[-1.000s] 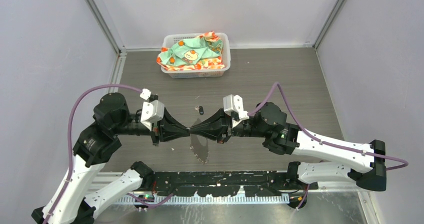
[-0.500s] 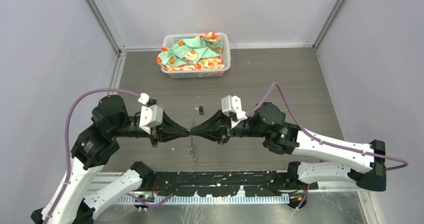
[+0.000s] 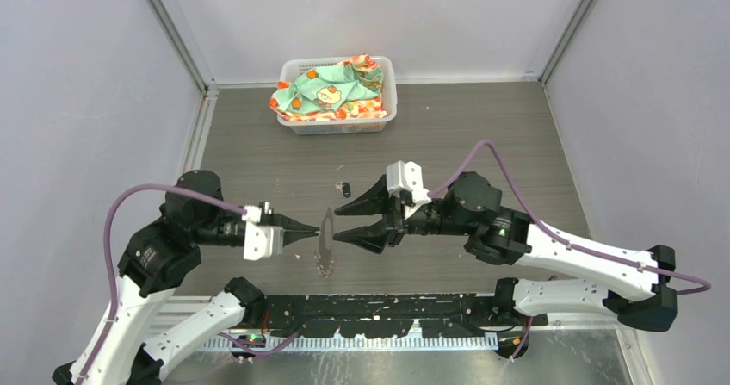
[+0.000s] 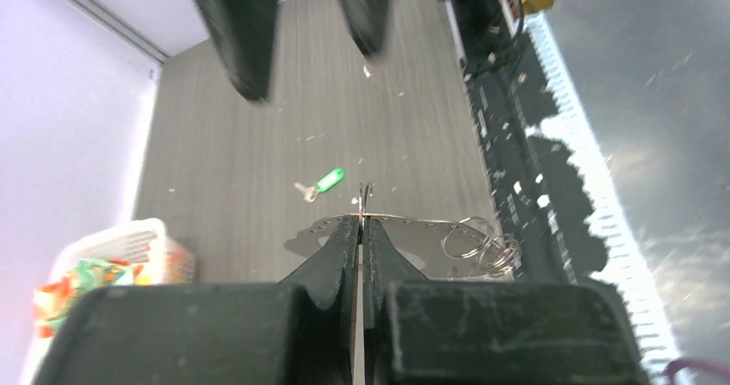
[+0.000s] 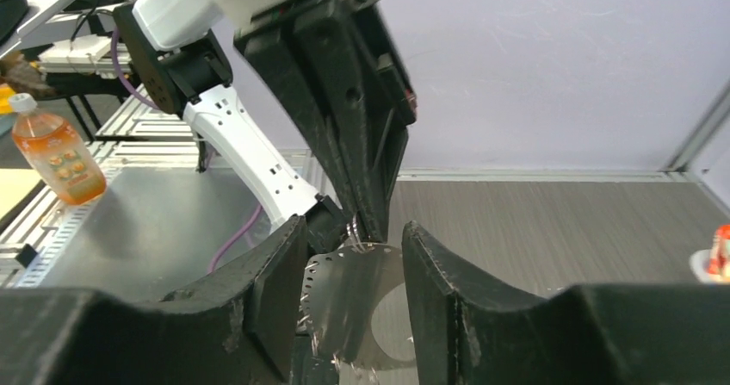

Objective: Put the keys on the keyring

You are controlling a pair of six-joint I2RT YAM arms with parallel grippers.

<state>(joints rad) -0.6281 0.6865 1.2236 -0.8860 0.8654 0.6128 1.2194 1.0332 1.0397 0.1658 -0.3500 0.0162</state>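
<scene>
The keyring (image 3: 326,235), a thin silver plate-like loop with holes along its rim and small wire rings at its lower end, hangs edge-on above the table. My left gripper (image 3: 315,228) is shut on its top edge, which shows in the left wrist view (image 4: 362,221). My right gripper (image 3: 336,226) stands open, with both fingers to the right of the keyring (image 5: 361,299) and neither touching it. A green-headed key (image 4: 328,180) lies on the table beyond the left fingertips. The top view shows one small dark key (image 3: 345,189); I cannot tell whether it is the same one.
A white basket (image 3: 392,94) holding a patterned cloth stands at the back of the table, against the wall. A black toothed rail (image 3: 379,316) runs along the near edge between the arm bases. Grey walls close in both sides.
My right gripper has opened and let go of the keyring. My left arm has rolled and drawn back to the left, still holding it. The keyring has turned edge-on.
</scene>
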